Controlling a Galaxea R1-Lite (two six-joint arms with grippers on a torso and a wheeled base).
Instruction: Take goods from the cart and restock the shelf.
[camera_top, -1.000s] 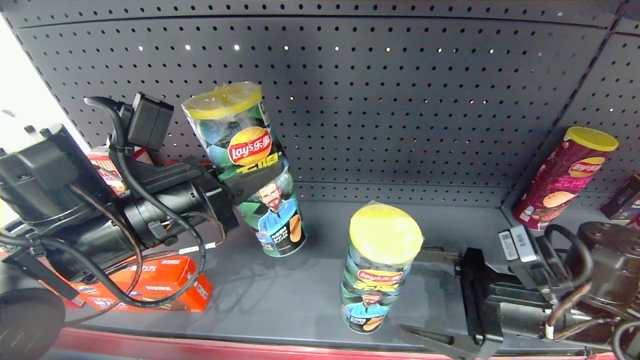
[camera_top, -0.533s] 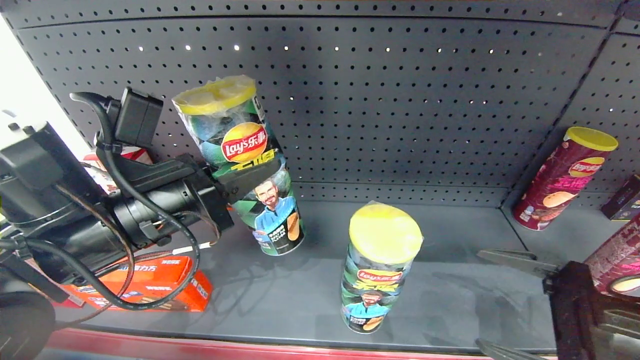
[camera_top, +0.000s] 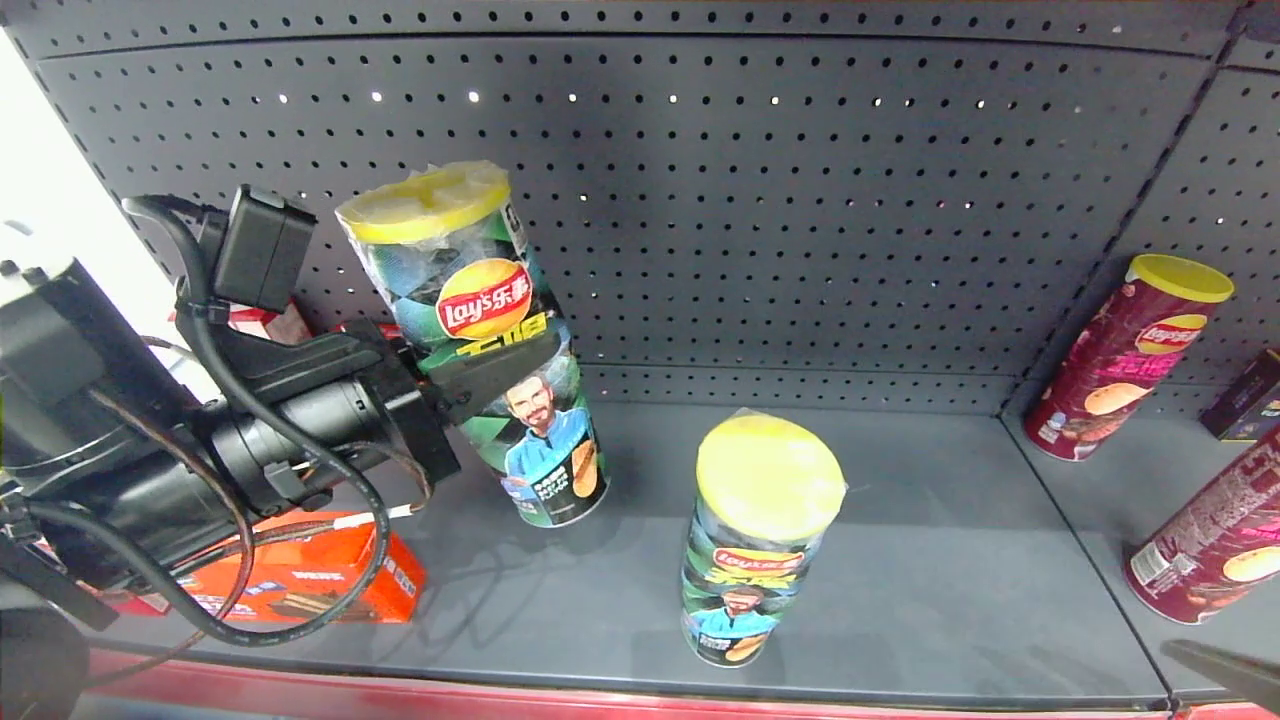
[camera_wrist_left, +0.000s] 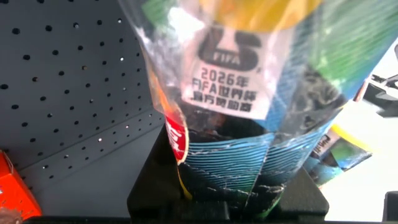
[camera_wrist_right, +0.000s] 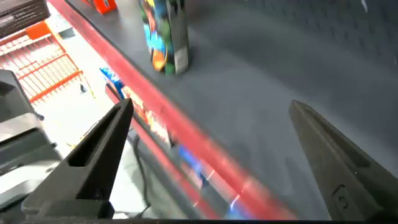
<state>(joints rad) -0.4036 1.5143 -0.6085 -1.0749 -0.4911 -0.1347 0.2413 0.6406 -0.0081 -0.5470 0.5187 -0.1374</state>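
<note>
A green chips can (camera_top: 480, 330) with a yellow lid leans tilted at the left-centre of the dark shelf (camera_top: 920, 590), its base low near the shelf floor. My left gripper (camera_top: 495, 375) is shut on its middle. The left wrist view shows that can (camera_wrist_left: 249, 93) close up in my left gripper (camera_wrist_left: 227, 199). A second green can (camera_top: 755, 540) stands upright near the shelf's front edge. My right gripper (camera_wrist_right: 214, 155) is open, with nothing between its fingers, out past the red shelf lip (camera_wrist_right: 186, 143). That standing can (camera_wrist_right: 165, 37) is farther off. One right fingertip (camera_top: 1225, 672) pokes in at the lower right.
An orange box (camera_top: 310, 580) lies at the front left under my left arm. Two purple cans (camera_top: 1130, 360) (camera_top: 1210, 545) and a dark box (camera_top: 1245, 395) are in the bay to the right. The pegboard wall (camera_top: 800, 220) closes the back. An orange wire cart (camera_wrist_right: 43, 62) is below.
My right gripper has drawn back to the right, away from the standing can and nearly out of the head view, uncovering a purple can. The left gripper with its can has shifted slightly left.
</note>
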